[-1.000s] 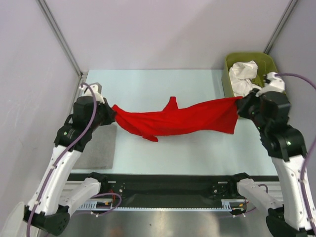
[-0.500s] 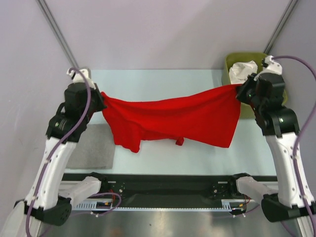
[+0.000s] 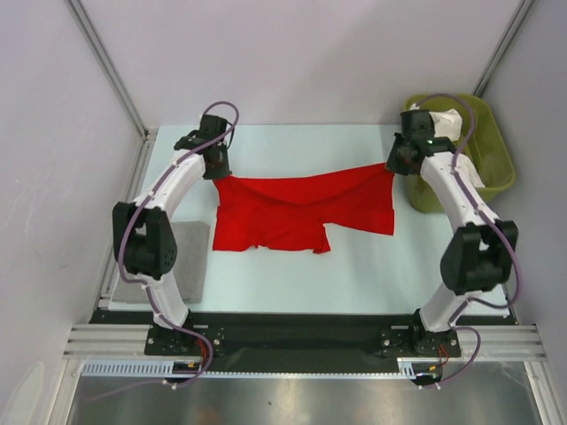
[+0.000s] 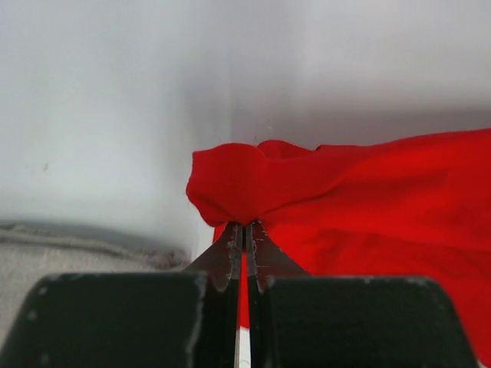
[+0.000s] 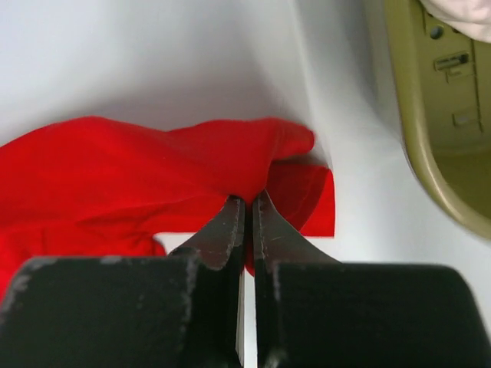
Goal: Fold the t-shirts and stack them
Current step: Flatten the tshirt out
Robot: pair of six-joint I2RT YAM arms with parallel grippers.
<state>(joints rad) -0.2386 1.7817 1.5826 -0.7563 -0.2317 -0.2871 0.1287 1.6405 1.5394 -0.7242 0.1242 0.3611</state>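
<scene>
The red t-shirt (image 3: 301, 208) is stretched out over the far half of the table, its near part lying on the surface. My left gripper (image 3: 218, 171) is shut on its far left corner; the left wrist view shows the cloth (image 4: 307, 192) bunched at the closed jaws (image 4: 245, 226). My right gripper (image 3: 396, 166) is shut on the far right corner; the right wrist view shows the cloth (image 5: 153, 169) pinched at the closed jaws (image 5: 249, 201). White t-shirts (image 3: 438, 121) lie crumpled in the olive-green tub (image 3: 496, 155) at the far right.
A grey pad (image 3: 190, 257) lies on the table at the near left, partly behind the left arm. The tub's wall (image 5: 430, 123) is close to the right of my right gripper. Grey walls enclose the table on the left, back and right.
Both arms have reached far forward and down, carrying the red t-shirt from hanging in the air over the middle to the far half of the table, where it now spreads out lower.
</scene>
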